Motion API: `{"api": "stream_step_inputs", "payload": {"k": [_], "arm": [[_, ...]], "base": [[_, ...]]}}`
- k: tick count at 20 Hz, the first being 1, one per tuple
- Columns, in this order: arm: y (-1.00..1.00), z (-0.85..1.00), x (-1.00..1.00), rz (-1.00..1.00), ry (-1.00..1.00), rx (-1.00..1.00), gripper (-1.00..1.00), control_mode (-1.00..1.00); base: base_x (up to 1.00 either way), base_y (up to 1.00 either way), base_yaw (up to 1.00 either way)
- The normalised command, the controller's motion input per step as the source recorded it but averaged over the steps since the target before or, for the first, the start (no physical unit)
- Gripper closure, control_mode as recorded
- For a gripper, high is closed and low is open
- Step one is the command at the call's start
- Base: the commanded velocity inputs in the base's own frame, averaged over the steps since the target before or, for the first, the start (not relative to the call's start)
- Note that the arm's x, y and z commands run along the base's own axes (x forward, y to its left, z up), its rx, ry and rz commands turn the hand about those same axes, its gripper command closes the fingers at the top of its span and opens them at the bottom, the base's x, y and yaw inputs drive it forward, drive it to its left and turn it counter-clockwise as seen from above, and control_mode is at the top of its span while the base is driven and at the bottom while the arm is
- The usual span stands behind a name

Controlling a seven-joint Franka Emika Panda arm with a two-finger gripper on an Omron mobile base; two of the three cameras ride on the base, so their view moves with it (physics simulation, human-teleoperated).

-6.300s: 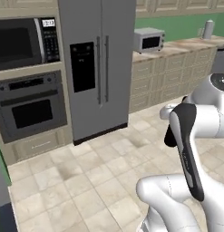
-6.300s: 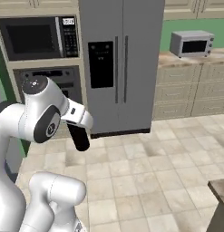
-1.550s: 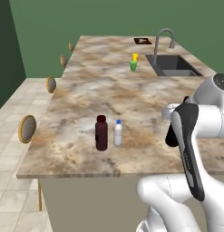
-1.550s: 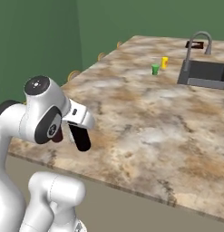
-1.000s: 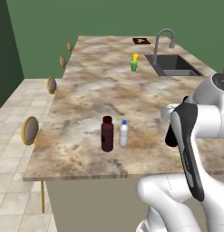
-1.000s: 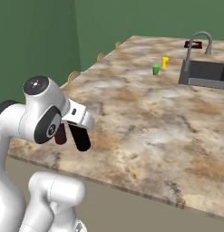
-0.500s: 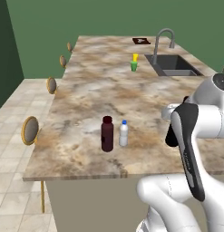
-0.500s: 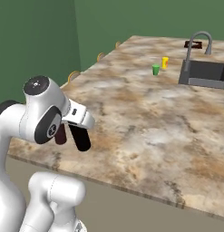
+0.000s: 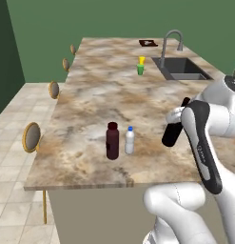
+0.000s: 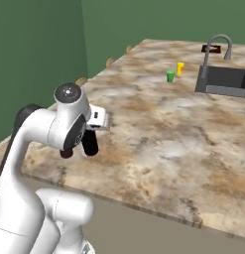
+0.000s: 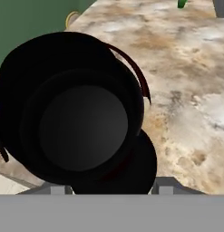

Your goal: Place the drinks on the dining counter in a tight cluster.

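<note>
My gripper (image 9: 177, 120) is shut on the tall black wine bottle (image 9: 172, 134), which hangs tilted over the near right part of the dining counter (image 9: 100, 95). The bottle's dark round end (image 11: 81, 118) looms large in the hand view. On the counter near its front edge, the squat dark-maroon bottle (image 9: 112, 140) and the small clear-white bottle with a blue cap (image 9: 130, 140) stand upright, close side by side, to the left of the held bottle. From the right base view the black bottle (image 10: 89, 144) hangs below my hand.
A sink (image 9: 183, 69) with a curved steel faucet (image 9: 170, 40) lies at the far right of the counter. A small green item (image 9: 141, 66) and a small yellow one stand beside it. Round-backed stools (image 9: 32, 137) line the left edge. A dark flat item (image 9: 147, 43) lies at the far end.
The whole picture has swung from the fridge and oven wall to the counter, so the base drove. Over the last second the two standing bottles hold still, but the arm and the black bottle have moved.
</note>
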Motion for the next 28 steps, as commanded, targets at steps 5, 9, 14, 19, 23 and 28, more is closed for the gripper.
{"api": "stream_step_inputs", "payload": {"k": [5, 9, 14, 19, 23, 28], "arm": [[0.00, -0.32, 0.33, 0.49, -0.17, -0.02, 1.00, -1.00], [0.00, -0.25, 0.33, 0.28, -0.04, -0.03, 1.00, -1.00], [0.00, -0.02, 0.57, 0.12, 0.02, -0.07, 1.00, -1.00], [0.00, 0.01, 0.11, 0.04, 0.09, -0.11, 1.00, -1.00], [0.00, -0.11, 0.24, 0.04, 0.09, -0.13, 1.00, -1.00], [0.00, -0.42, 0.07, 0.01, -0.01, -0.07, 1.00, -1.00]], "base": [[0.00, 0.00, 0.00], [0.00, 0.00, 0.00], [0.00, 0.00, 0.00], [0.00, 0.00, 0.00], [0.00, 0.00, 0.00], [0.00, 0.00, 0.00]]}}
